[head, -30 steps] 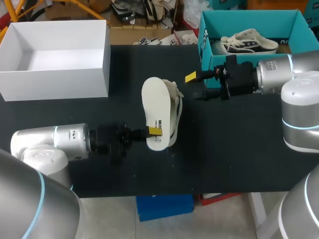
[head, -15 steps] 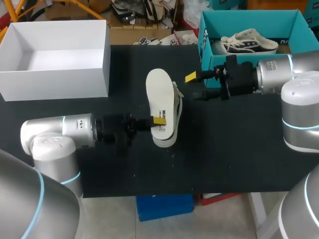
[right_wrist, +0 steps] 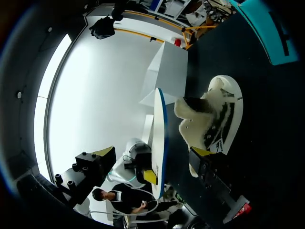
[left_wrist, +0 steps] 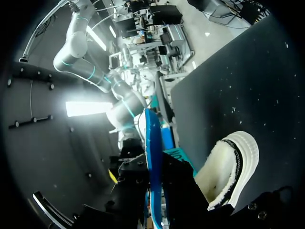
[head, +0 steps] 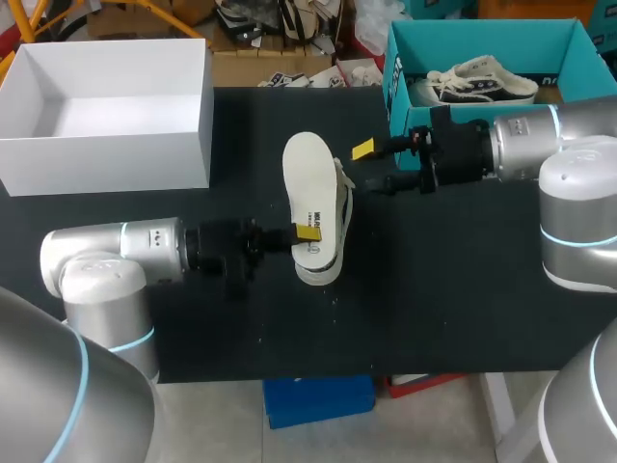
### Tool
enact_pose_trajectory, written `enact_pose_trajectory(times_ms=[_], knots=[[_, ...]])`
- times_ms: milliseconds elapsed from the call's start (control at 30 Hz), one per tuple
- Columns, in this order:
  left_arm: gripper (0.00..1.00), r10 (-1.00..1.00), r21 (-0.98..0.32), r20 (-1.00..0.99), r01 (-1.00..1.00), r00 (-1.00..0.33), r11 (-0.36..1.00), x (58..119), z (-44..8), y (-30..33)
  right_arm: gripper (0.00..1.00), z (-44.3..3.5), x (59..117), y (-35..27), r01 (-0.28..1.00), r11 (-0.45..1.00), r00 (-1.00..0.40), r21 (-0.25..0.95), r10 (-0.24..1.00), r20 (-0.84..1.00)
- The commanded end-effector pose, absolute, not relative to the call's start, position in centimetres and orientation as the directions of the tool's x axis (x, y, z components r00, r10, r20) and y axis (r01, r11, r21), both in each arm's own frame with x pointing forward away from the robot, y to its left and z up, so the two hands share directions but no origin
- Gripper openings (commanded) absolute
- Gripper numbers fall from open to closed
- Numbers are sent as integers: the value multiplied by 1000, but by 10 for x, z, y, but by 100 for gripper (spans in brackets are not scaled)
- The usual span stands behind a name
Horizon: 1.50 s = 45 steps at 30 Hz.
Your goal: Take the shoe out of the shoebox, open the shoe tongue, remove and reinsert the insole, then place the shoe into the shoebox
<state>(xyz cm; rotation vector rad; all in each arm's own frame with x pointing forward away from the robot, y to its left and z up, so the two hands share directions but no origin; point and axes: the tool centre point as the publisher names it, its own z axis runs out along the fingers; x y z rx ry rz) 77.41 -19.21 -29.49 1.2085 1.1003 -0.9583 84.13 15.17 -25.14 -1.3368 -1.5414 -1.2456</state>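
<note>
Head view: black table (head: 463, 289) under shoe (head: 340, 214), gripped insole (head: 307, 183)

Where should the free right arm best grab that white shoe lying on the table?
Probably the side wall at the shoe's opening, one finger inside and one outside, coming in from the right gripper's own side. The shoe rests on its sole with the opening facing up, while the left gripper holds the insole at its other side.
</note>
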Motion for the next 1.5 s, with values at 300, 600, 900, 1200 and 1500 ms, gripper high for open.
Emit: enact_pose_trajectory(times_ms=[300,600,900,1200,1500], knots=[[0,13,220,-975,967,220,129,773,-295,-193,100,-259,841,192,981,8,-190,195,262,946],[0,13,220,-975,967,220,129,773,-295,-193,88,-269,832,211,985,7,-169,173,246,954],[0,13,220,-975,967,220,129,773,-295,-193,77,-280,833,224,989,33,-145,142,249,958],[0,13,220,-975,967,220,129,773,-295,-193,36,-285,835,225,991,30,-134,131,246,960],[0,13,220,-975,967,220,129,773,-295,-193,0,-288,835,226,992,35,-123,118,253,960]])
